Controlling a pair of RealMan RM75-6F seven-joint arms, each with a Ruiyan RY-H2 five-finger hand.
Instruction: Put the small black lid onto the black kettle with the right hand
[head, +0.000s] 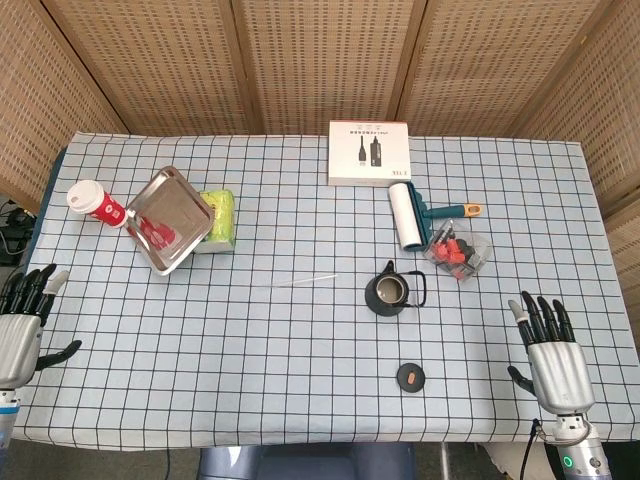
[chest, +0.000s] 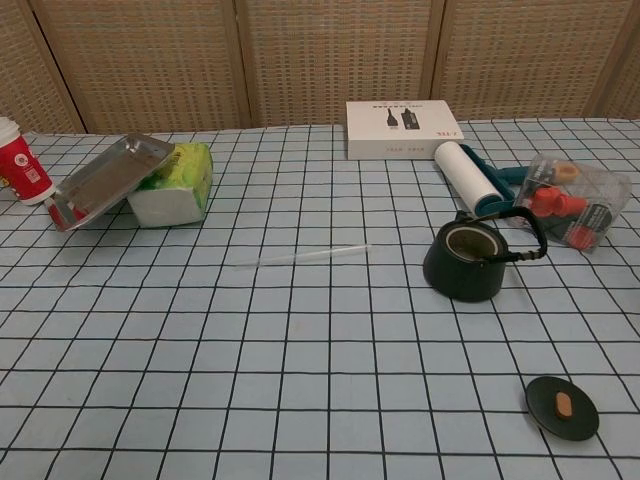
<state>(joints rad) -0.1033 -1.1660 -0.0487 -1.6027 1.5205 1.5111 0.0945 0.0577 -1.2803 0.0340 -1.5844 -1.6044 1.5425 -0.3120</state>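
The black kettle (head: 392, 290) (chest: 471, 259) stands uncovered right of the table's middle, its handle folded toward the right. The small black lid (head: 410, 377) (chest: 562, 406) with an orange knob lies flat on the checked cloth, nearer the front edge than the kettle. My right hand (head: 552, 354) hovers at the front right corner, fingers spread and holding nothing, well to the right of the lid. My left hand (head: 22, 312) is at the front left edge, fingers apart and empty. The chest view shows neither hand.
A white lint roller (head: 407, 216) and a clear bag of red items (head: 457, 253) lie just behind and right of the kettle. A white box (head: 368, 152) sits at the back. A metal tray (head: 166, 217), green tissue pack (head: 218, 217), red cup (head: 96, 203) and thin straw (head: 305, 280) lie to the left.
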